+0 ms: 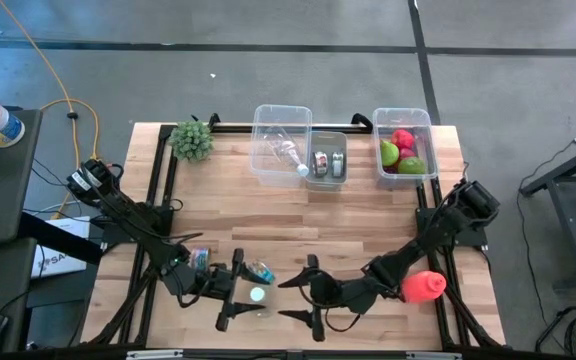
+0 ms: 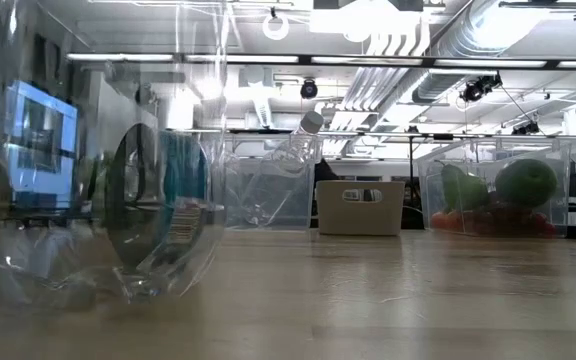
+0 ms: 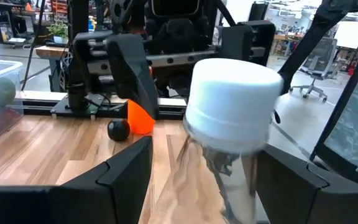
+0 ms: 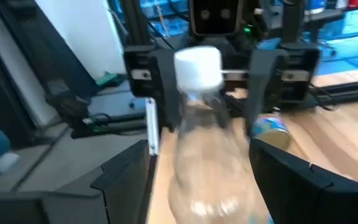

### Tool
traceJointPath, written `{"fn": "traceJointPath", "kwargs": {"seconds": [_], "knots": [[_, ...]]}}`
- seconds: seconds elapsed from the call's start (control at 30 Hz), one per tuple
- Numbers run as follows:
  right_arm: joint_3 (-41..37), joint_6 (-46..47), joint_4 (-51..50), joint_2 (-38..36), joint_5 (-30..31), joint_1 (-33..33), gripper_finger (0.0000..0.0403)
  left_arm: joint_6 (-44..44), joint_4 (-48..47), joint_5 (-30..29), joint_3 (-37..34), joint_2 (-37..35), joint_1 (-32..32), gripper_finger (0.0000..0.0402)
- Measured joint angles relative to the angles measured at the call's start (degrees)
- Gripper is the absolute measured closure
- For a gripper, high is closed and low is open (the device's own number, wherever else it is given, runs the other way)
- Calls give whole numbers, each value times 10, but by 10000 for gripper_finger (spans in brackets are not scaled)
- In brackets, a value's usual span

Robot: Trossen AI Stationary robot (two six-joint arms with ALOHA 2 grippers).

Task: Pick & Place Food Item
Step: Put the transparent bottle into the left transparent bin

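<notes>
1. Right now the left gripper and the right gripper face each other at the near edge of the table. A clear bottle with a white cap sits between them.
2. Both sets of fingers are spread. In the left wrist view the fingers stand on either side of the bottle below the cap. In the right wrist view the fingers flank the bottle's body. Neither pair visibly clamps it, and I cannot tell whether any finger touches it.
3. The bottle is no food. A red food item lies on the table just beside the right arm, behind its gripper. More fruit fills the fruit bin at the far right corner.
4. To do the step well, I judge the right arm should back off from the bottle and keep its fingers wide. It should then come down over the red item and close gently, since the item looks rounded and could roll.
5. A can lies by the left arm and could be knocked.
6. The surface is pale wooden board. At its far edge stand a clear bin, a grey tub and a small plant.
7. The low view shows a workshop beyond the table, with ceiling ducts and strip lights.
</notes>
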Motion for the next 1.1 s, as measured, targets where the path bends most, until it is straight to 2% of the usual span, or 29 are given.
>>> {"fn": "traceJointPath", "kwargs": {"seconds": [0.17, 0.37, 0.53, 1.1], "knots": [[0, -19, 44, 35, -7, -12, 137, 0, 1, 0, 0, 0, 0, 156], [0, -26, 58, 37, -8, -14, 137, 0, 1, 0, 0, 0, -2, 156], [0, -51, 92, 37, -47, -13, 137, 0, 0, 0, 0, 0, -2, 156], [0, -53, 94, 37, -94, -26, 137, 44, 9, 2, 0, 0, -2, 156]]}}
